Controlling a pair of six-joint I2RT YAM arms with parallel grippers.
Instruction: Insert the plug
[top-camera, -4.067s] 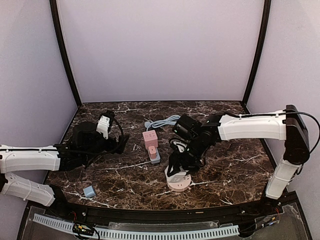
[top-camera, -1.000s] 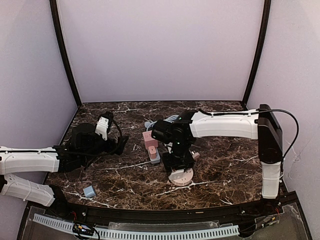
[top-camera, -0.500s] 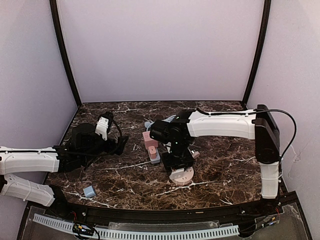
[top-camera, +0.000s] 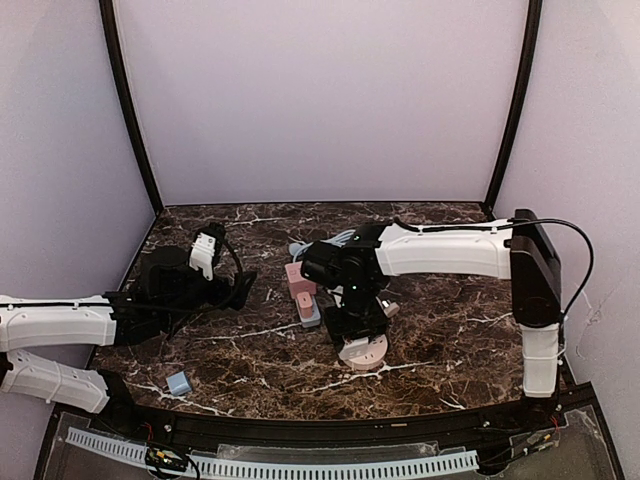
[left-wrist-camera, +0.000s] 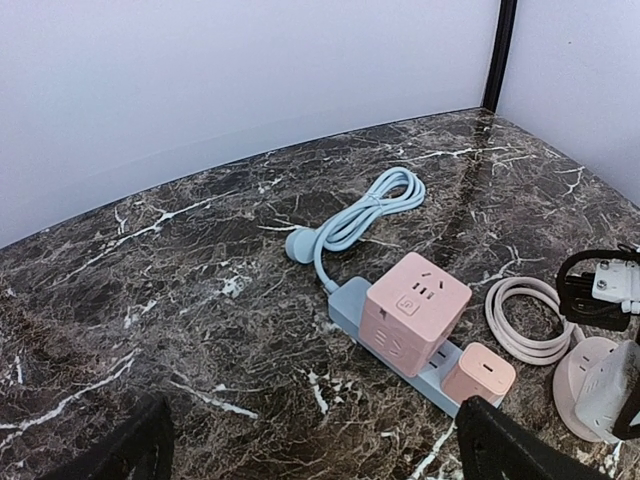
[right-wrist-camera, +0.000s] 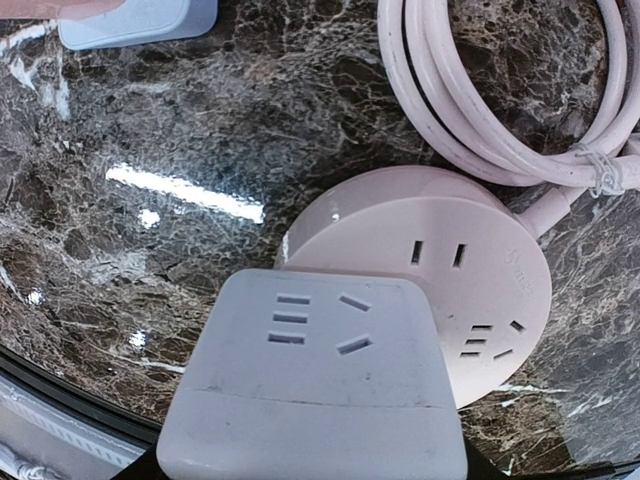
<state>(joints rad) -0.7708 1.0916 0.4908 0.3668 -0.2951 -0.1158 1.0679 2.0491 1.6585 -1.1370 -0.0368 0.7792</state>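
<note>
My right gripper (top-camera: 352, 328) is shut on the plug (right-wrist-camera: 315, 380), a pale grey cube adapter with socket slots on its top face. The plug sits over the left part of a round pink socket (right-wrist-camera: 470, 270), which lies near the table's middle (top-camera: 364, 353). Its prongs are hidden, so I cannot tell whether they are in the slots. Only dark corners of the right fingers show beside the plug. My left gripper (left-wrist-camera: 315, 460) stands open at the left (top-camera: 238, 287), well apart from everything, with nothing between its fingers (left-wrist-camera: 135, 450).
A blue power strip (left-wrist-camera: 350, 305) carries a pink cube adapter (left-wrist-camera: 413, 310) and a small pink charger (left-wrist-camera: 478, 372), just left of the round socket. Its blue cable (left-wrist-camera: 360, 215) coils behind it. A pale cable coil (right-wrist-camera: 500, 90) lies beside the socket. A small blue block (top-camera: 179, 383) rests front left.
Since the earliest frame the right arm has swung leftward and now stands over the round socket with the plug. In the last second it barely moved. The left arm stays put.
</note>
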